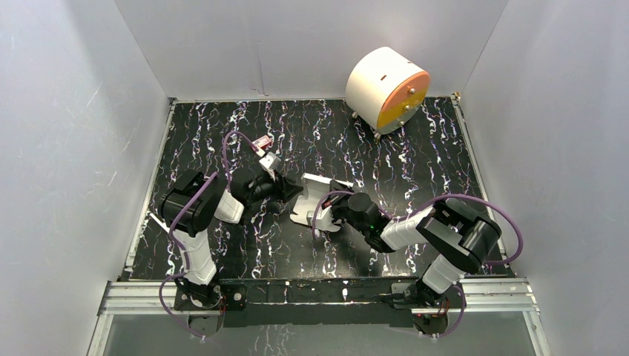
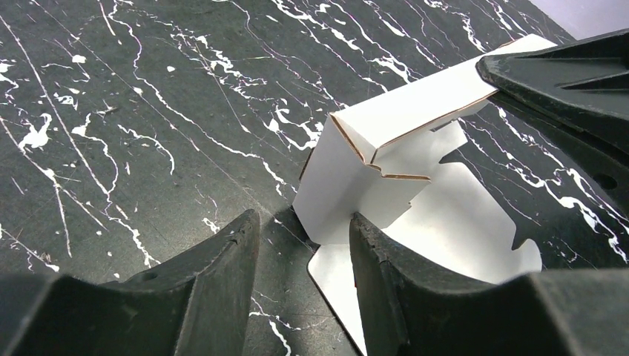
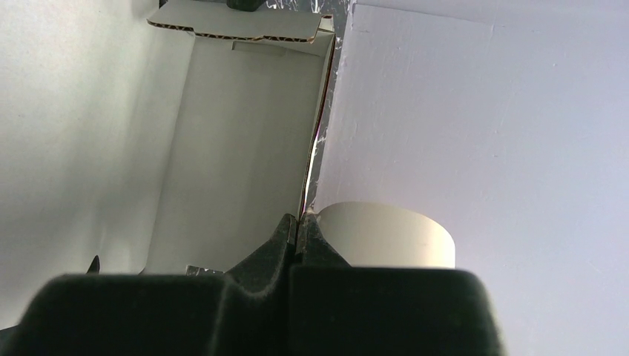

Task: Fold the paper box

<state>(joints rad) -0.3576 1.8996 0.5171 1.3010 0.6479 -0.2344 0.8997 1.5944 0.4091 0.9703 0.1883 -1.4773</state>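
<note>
– Grippers first: what is the right gripper (image 3: 299, 221) doing?
– Its two black fingers are pinched tight on the thin edge of one raised panel of the white, thin cardboard paper box (image 2: 337, 174), which is partly folded.
– And the left gripper (image 2: 303, 222)?
– Released. Its fingers stand apart, low over the bench. A folded corner of the paper box dips into the gap between them, close against the finger on the right of the wrist view. Whether that finger touches it I cannot tell.
– Where does the paper box sit?
– Near the middle of the black, white-veined marbled bench (image 1: 415, 170), between the two grippers. One flat panel with cut tabs lies on the bench. Other panels stand up from it, creased at a corner, brown along the cut edges.
– Anything farther out?
– A large white cylinder with an orange face (image 1: 386, 89) stands at the far right corner, well apart from the paper box. A tiny red item (image 1: 261, 142) lies just beyond the left arm's wrist. Pale grey walls (image 1: 74, 148) close in the bench on three sides.
</note>
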